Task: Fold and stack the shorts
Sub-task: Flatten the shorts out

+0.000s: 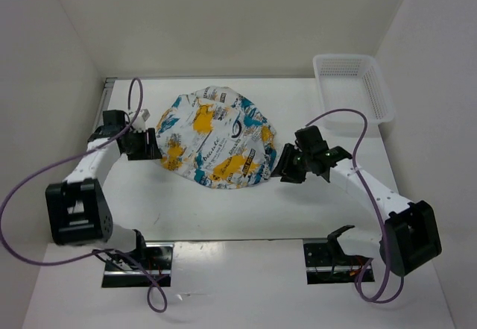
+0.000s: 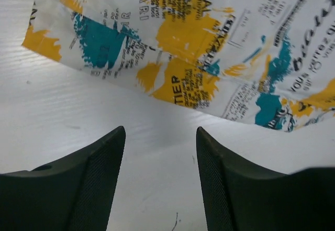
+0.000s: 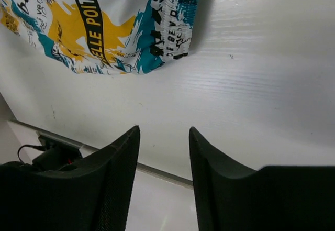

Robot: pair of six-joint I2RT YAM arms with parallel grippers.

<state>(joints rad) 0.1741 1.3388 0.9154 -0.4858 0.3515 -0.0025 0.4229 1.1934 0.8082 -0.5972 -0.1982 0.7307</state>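
The shorts [image 1: 215, 136] lie in a rumpled heap at the middle of the white table, white cloth with teal and orange-yellow patches. My left gripper [image 1: 151, 144] sits just left of the heap, open and empty, with the cloth edge [image 2: 183, 58] a little ahead of its fingertips. My right gripper [image 1: 284, 166] sits just right of the heap, open and empty; the cloth's corner [image 3: 104, 26] shows up and to the left of its fingertips.
A white plastic mesh basket [image 1: 353, 90] stands at the far right of the table. White walls close in the left, back and right sides. The table's near edge [image 3: 157, 171] runs some way nearer the camera than the right gripper.
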